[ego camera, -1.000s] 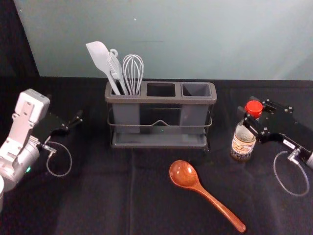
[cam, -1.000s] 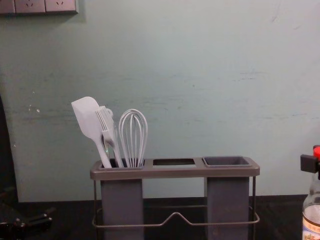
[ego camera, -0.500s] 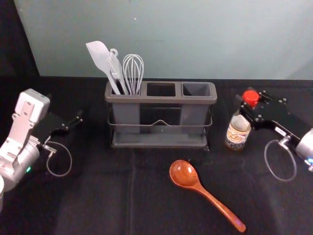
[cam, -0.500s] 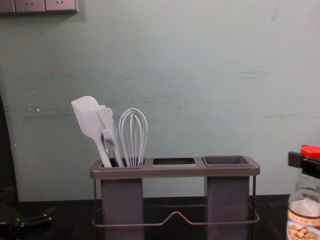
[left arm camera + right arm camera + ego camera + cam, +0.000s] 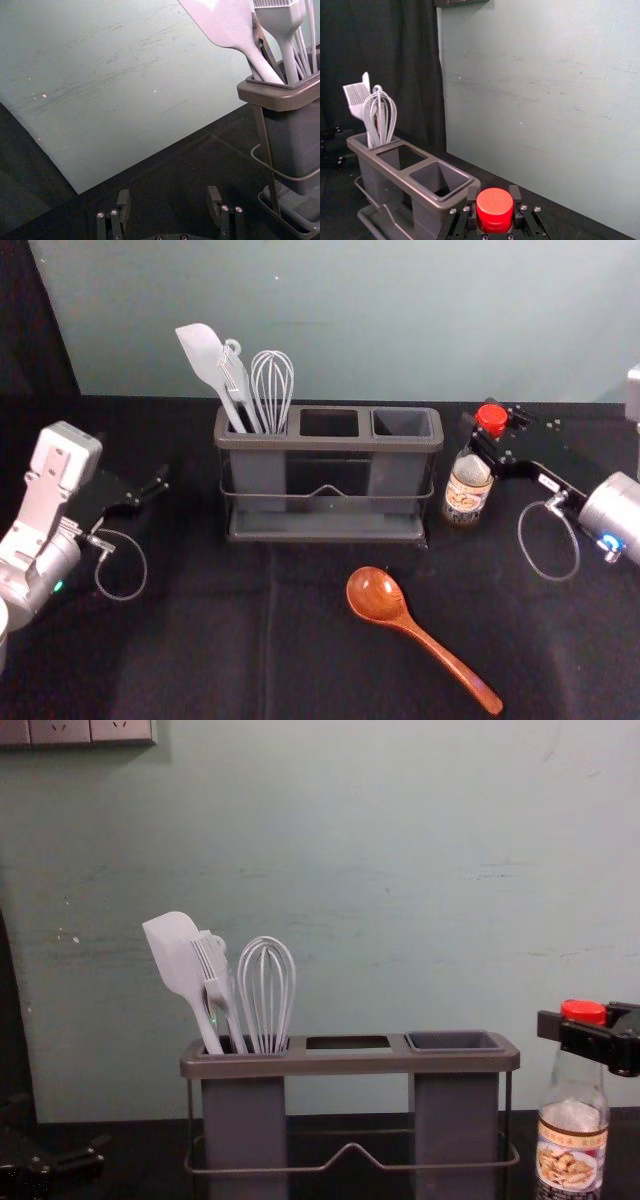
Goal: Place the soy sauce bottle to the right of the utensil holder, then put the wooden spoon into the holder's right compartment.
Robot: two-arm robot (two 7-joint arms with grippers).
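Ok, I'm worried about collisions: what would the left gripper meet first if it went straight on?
Probably the back wall: the left gripper seems to point past the utensil holder, though depth is unclear.

The left arm (image 5: 42,505) is white and silver with a green light (image 5: 58,586), the right arm (image 5: 612,510) silver with a blue light (image 5: 610,542). Left claw (image 5: 159,481) and right claw (image 5: 481,418) are black with silver screws (image 5: 225,208); grey cables (image 5: 146,565) loop alongside.
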